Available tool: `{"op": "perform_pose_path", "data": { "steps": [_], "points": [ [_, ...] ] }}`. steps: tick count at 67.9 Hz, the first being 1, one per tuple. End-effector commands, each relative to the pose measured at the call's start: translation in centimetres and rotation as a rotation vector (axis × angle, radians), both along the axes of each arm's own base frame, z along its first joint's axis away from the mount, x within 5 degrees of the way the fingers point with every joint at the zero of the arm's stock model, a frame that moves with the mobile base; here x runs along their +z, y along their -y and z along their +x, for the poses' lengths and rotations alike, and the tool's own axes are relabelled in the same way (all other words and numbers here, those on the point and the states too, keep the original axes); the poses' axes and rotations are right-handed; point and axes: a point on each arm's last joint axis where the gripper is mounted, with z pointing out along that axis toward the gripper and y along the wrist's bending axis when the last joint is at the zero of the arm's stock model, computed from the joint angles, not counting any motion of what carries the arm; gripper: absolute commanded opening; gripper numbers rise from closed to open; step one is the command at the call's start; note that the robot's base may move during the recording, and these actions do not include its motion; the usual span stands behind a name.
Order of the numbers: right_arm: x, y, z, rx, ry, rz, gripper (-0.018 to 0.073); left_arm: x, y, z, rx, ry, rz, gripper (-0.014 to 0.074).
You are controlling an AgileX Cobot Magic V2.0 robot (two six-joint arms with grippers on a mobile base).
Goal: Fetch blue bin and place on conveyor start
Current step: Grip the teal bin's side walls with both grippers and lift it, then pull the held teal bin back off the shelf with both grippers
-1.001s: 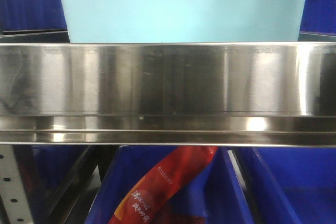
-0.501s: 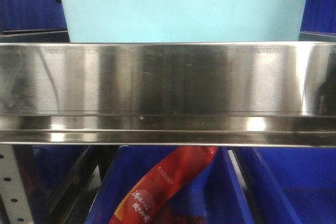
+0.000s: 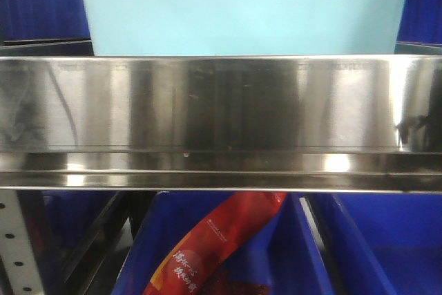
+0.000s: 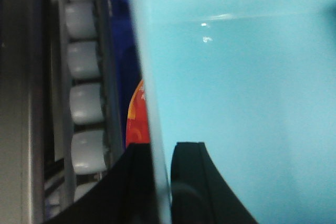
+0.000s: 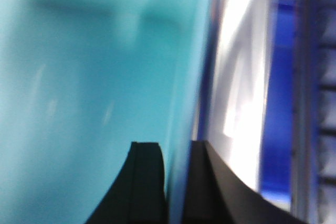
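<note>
Steel shelf rail [image 3: 221, 101] spans the front view, with the blue bin [image 3: 242, 15] showing above and behind it.
Dark blue bins [image 3: 387, 240] sit below, one holding a red packet [image 3: 214, 246]; the left gripper [image 4: 163, 150] and right gripper [image 5: 173, 148] each pinch a wall of the blue bin, jaws narrow.

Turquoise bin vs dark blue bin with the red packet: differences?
The blue bin is pale turquoise; the dark blue bin is royal blue. The blue bin sits above the steel rail, the dark blue bin below. Left gripper and right gripper clamp the blue bin's walls; the dark blue bin is untouched. Both are plastic tubs.
</note>
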Motion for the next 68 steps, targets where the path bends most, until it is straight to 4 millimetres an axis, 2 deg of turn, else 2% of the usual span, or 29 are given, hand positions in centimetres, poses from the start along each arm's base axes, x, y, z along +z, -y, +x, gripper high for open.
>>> {"op": "perform_pose_path", "data": {
  "steps": [1, 16, 22, 29, 44, 52, 60, 68],
  "points": [
    [0.5, 0.1, -0.1, 0.012, 0.021, -0.013, -0.0151, 0.3, 0.1, -0.1, -0.006, 0.009, -0.013, -0.0111],
    [1.2, 0.1, -0.6, 0.012, 0.03, -0.011, -0.0152, 1.2, 0.0, -0.6, -0.008, 0.013, -0.014, -0.0111],
    [2.5, 0.3, -1.3, 0.011, 0.06, -0.009, -0.0152, 2.4, -0.2, -1.3, -0.008, 0.031, -0.02, -0.0111],
    [4.5, 0.5, -2.5, 0.011, 0.111, -0.004, -0.0152, 4.8, -0.6, -2.7, -0.01, 0.084, -0.038, -0.0111],
    [9.9, 1.0, -6.5, 0.011, 0.257, 0.017, -0.0152, 11.0, -0.7, -7.3, -0.048, 0.251, -0.088, -0.0111],
    [12.5, 1.3, -9.1, 0.012, 0.333, 0.028, -0.0152, 13.6, -0.6, -9.8, -0.076, 0.327, -0.115, -0.0111],
    [14.4, 1.6, -11.2, 0.012, 0.393, 0.037, -0.0152, 15.2, -0.7, -11.5, -0.093, 0.371, -0.135, -0.0111],
    [15.6, 1.9, -12.7, 0.011, 0.438, 0.044, -0.0152, 15.6, -0.9, -12.0, -0.094, 0.382, -0.14, -0.0111]
  ]
}}
